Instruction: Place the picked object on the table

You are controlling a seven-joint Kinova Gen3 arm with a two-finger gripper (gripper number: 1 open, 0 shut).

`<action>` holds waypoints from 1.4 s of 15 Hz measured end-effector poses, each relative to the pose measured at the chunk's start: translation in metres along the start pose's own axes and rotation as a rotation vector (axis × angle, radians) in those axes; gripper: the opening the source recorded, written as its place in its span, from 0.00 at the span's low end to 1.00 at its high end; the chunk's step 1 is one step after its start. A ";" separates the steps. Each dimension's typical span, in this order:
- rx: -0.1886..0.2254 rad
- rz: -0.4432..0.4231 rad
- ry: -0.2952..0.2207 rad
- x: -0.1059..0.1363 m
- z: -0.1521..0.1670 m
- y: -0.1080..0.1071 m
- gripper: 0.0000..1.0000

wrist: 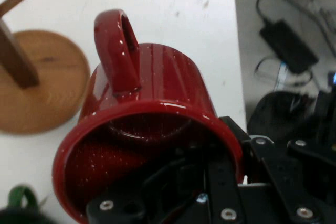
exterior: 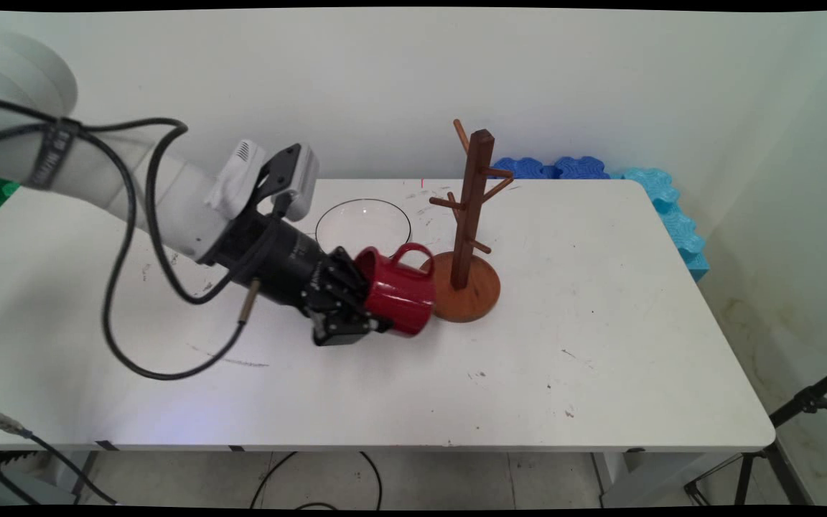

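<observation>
The black claw (exterior: 369,310) holds a red mug (exterior: 400,289) by its rim, tipped on its side with the handle up. The mug is right beside the round base of a brown wooden mug tree (exterior: 467,228). A white plate (exterior: 362,225) sits behind on the white bench (exterior: 600,345).

This looks like a robot lab or test room rather than a home. A plain white table (exterior: 600,345), scuffed and marked, stands against a bare white wall (exterior: 600,86). A white robot arm (exterior: 169,201) with loose black cables (exterior: 126,287) reaches over it. Blue foam pieces (exterior: 672,208) line the table's far edge and right side. A black tripod (exterior: 801,409) stands at the right, and more cables lie on the floor (exterior: 327,488) beneath the table.
</observation>
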 end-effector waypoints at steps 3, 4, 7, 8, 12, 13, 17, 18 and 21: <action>0.024 0.035 -0.110 0.002 -0.009 -0.004 0.00; 0.031 0.043 -0.149 0.003 -0.012 -0.005 0.00; 0.041 0.055 -0.264 0.008 -0.015 -0.006 0.00; 0.042 0.054 -0.285 0.009 -0.015 -0.006 0.00; 0.042 0.052 -0.376 0.016 -0.014 -0.005 0.00; 0.041 0.048 -0.400 0.018 -0.013 -0.005 0.00; 0.037 0.035 -0.464 0.023 -0.009 -0.003 0.00; 0.036 0.033 -0.474 0.023 -0.007 -0.003 0.00; 0.034 0.021 -0.518 0.025 0.003 -0.004 0.00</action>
